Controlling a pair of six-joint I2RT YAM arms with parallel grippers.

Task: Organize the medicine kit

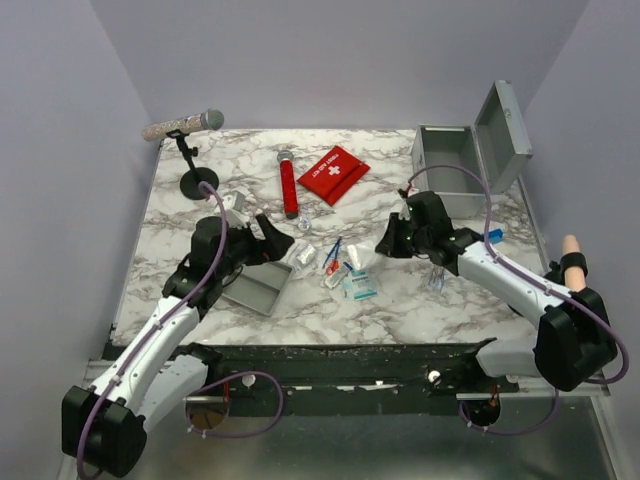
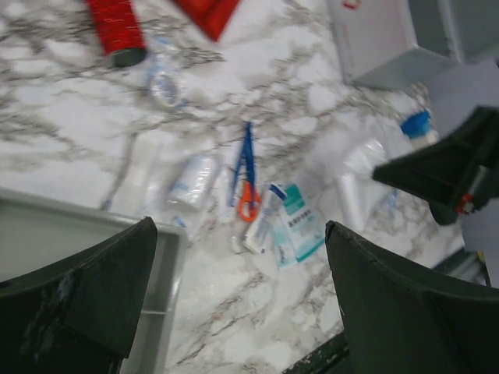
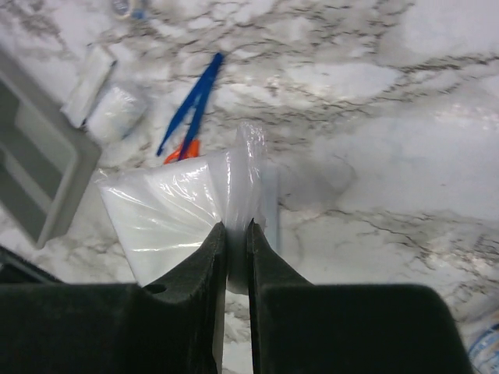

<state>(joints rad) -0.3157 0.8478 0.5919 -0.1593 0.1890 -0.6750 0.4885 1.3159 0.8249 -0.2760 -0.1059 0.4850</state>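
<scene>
Right gripper (image 3: 238, 230): closed on a fold of a clear plastic packet with a white pad inside (image 3: 168, 218); the packet is pinched near 1 edge and most of it spreads to the left of the jaws in the right wrist view.

Left gripper (image 2: 242, 312): wide open, nothing between the jaws; it is seen over the edge of a shallow grey tray (image 1: 258, 290) at centre left of the top view.

Medicine kit (image 1: 455, 200): the grey metal rectangular box stands at the upper right of the top view, with its hinged lid (image 1: 505, 130) propped open on the right side and its inside showing bare.

Key relation: the kit lies up and to the right of the right gripper, near it, with no item between them on the white marble-patterned tabletop (image 1: 400, 300).

Kit long axis: judged to run from bottom to top of the top view, so the open side is faced from the left.

Nearer arm: the right 1; the left is well apart, across the scattered supplies.

Next move, as judged: the packet is to be carried up and right, over the near wall.
</scene>
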